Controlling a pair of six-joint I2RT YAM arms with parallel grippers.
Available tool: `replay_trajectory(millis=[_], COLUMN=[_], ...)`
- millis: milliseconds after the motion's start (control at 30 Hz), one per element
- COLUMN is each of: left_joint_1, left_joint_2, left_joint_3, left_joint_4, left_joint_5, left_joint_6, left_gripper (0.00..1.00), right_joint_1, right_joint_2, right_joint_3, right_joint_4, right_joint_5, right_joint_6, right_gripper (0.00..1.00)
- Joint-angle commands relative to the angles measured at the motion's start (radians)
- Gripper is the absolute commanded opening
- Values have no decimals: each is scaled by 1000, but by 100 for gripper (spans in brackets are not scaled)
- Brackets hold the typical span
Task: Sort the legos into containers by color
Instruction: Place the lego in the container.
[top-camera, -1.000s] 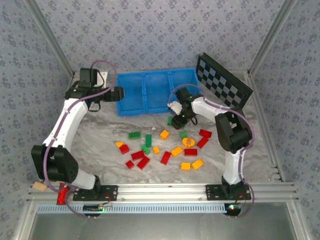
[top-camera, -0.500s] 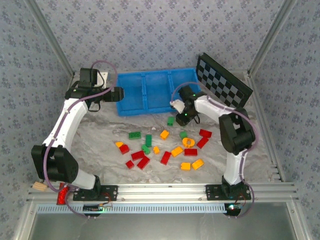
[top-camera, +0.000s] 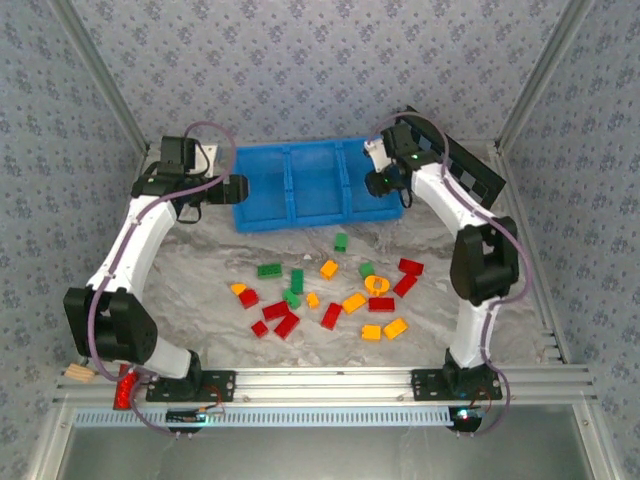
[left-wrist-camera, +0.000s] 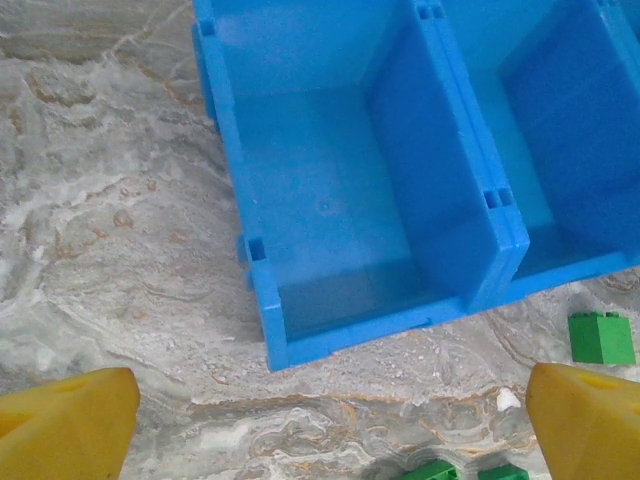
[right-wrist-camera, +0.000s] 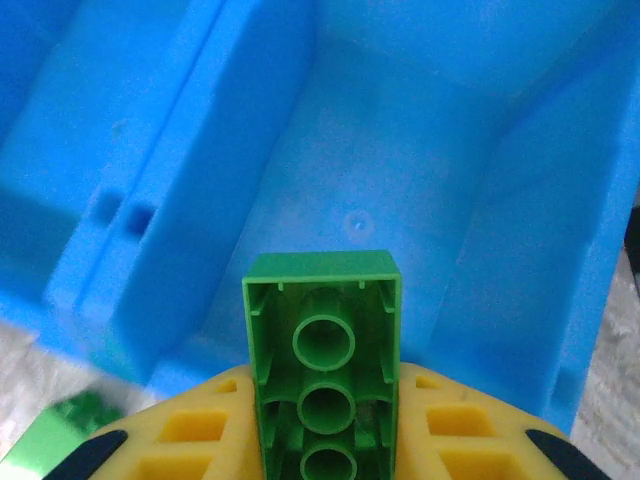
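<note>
Gripping a green brick (right-wrist-camera: 322, 370) by its near end, the right gripper (top-camera: 380, 183) has its yellow fingers (right-wrist-camera: 200, 430) closed tight on the brick's two long sides. The brick's hollow underside, with three round tubes, faces the wrist camera. In the right wrist view the brick hangs over the floor of the right-hand compartment (right-wrist-camera: 400, 200), with a divider wall to its left. In the top view this puts the gripper over the right end of the blue tray (top-camera: 300, 222), which lies across the upper middle of the frame. Below the tray, one lone green brick (top-camera: 341, 241) lies on the table (top-camera: 200, 280), apart from the others. Further down, the loose bricks (top-camera: 331, 315) are scattered across the centre of the frame, with red, green and orange-yellow pieces mixed together. An orange ring-shaped piece (top-camera: 378, 284) sits towards their right side, and red ones cluster at the lower left of the group. The left gripper (top-camera: 237, 188) hovers just beside the tray's left end wall with its jaws spread wide and holding nothing. In the left wrist view its yellow fingertips (left-wrist-camera: 65, 425) sit in the bottom corners of the frame, and the left compartment (left-wrist-camera: 340, 230) fills the upper middle. A checkered board (top-camera: 470, 165) stands tilted at the upper right of the top view, behind the right arm.
</note>
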Motion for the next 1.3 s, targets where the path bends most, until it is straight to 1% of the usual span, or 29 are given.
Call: replay_trajectory(millis=[0,200,367,500,700,767,867,1033,1167,1267], left_joint_1=[3,5,6,5,6,9,19,25,31,35], left_joint_2=[29,37,38,41,45,44,44,25,-2,-26], left_joint_3=[14,15,15,11,13,17,26,25,16,7], left_joint_4=[-18,-18,-19,-18,-18,-44,-55,-57,-55,-49], left_joint_5=[30,30,24,22,29,36,75,98,88,83], left_joint_6=[5,8,10,13,8,6,-1,-6,-8,-13], left_gripper=[99,99,99,99,99,99,99,99,99,99], right_joint_1=[11,21,18,14,7,6,3,14,39,76], right_joint_2=[115,308,415,454,453,437,402,282,139,11], right_joint_3=[112,315,430,470,496,503,509,431,271,78], right_joint_4=[-4,-62,-116,-138,-166,-183,-211,-209,-175,-110], right_joint_5=[81,144,156,140,121,121,107,102,113,123], right_joint_6=[69,88,106,120,134,145,180,257,386,534], right_gripper=[30,31,31,35,45,47,46,47,47,52])
